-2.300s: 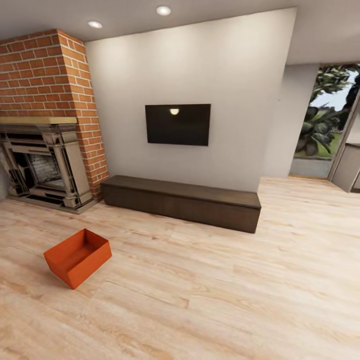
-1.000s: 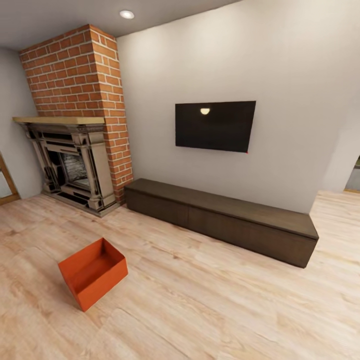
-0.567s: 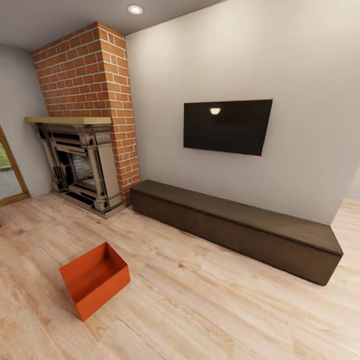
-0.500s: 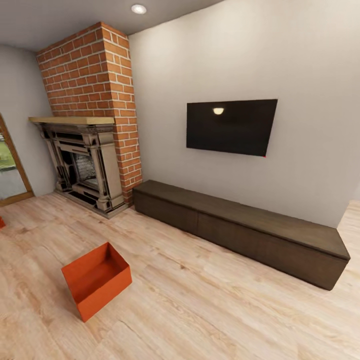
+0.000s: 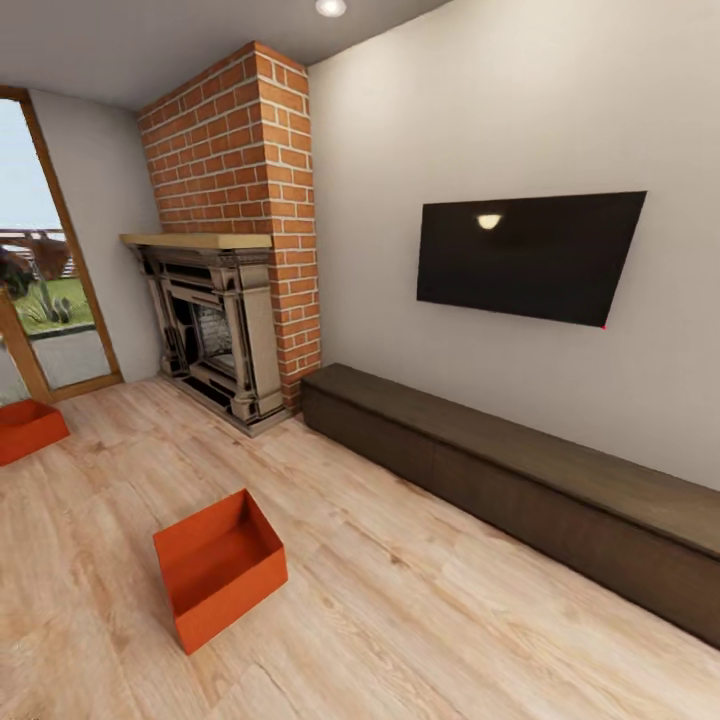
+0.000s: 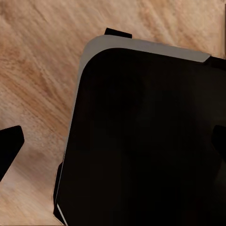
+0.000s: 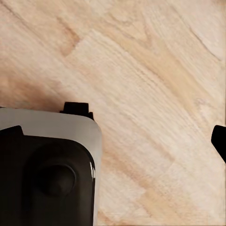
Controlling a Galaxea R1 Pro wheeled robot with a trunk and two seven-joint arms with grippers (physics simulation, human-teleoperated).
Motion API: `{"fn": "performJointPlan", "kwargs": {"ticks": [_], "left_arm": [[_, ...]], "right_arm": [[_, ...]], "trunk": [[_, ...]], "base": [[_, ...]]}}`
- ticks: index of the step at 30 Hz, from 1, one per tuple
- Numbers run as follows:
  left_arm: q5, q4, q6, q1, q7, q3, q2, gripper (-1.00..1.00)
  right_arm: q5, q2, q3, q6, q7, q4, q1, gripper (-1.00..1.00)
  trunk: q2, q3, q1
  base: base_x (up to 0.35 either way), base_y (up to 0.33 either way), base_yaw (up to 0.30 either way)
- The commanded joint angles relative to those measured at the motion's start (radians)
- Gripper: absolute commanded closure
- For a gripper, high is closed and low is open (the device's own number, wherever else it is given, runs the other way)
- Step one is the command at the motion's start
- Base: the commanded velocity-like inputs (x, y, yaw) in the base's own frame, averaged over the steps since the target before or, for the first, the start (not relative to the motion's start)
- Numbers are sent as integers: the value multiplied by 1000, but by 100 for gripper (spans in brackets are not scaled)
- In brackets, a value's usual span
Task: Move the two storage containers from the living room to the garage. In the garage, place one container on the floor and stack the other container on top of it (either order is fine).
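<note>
Can't tell if either gripper is open or clenched — wrist cams give me just dark fingertip edges, the robot's base and wood planks. Still in approach step: near container sits ahead-left on the planks, 2nd container by the glass door. Next — drive closer, lower arms.

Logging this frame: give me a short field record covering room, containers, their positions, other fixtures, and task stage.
room: living room, light wood-plank floor
containers seen: two
near container: on the planks, open side up, empty
far container: on the planks by the glass door, partly cut off by the head view's left edge
fixtures: brick fireplace, wall TV, low dark cabinet
task stage: neither container picked up, both lying apart on the living room floor
grippers: state cannot be told
</note>
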Motion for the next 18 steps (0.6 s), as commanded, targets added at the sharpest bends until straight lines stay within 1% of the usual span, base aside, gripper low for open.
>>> {"fn": "performJointPlan", "kwargs": {"ticks": [1, 7, 18], "left_arm": [[4, 0, -2, 0, 2, 0, 0, -100], [4, 0, -2, 0, 2, 0, 0, -100], [4, 0, -2, 0, 2, 1, 0, -100]], "right_arm": [[-8, 0, 8, -5, 0, 3, -1, -100], [-11, 0, 2, -5, 0, 3, -1, -100], [-9, 0, 6, -5, 0, 3, -1, -100]], "trunk": [[0, -1, 1], [0, -1, 1], [0, -1, 1]], "base": [[322, -74, 269], [322, -74, 270], [322, -74, 270]]}}
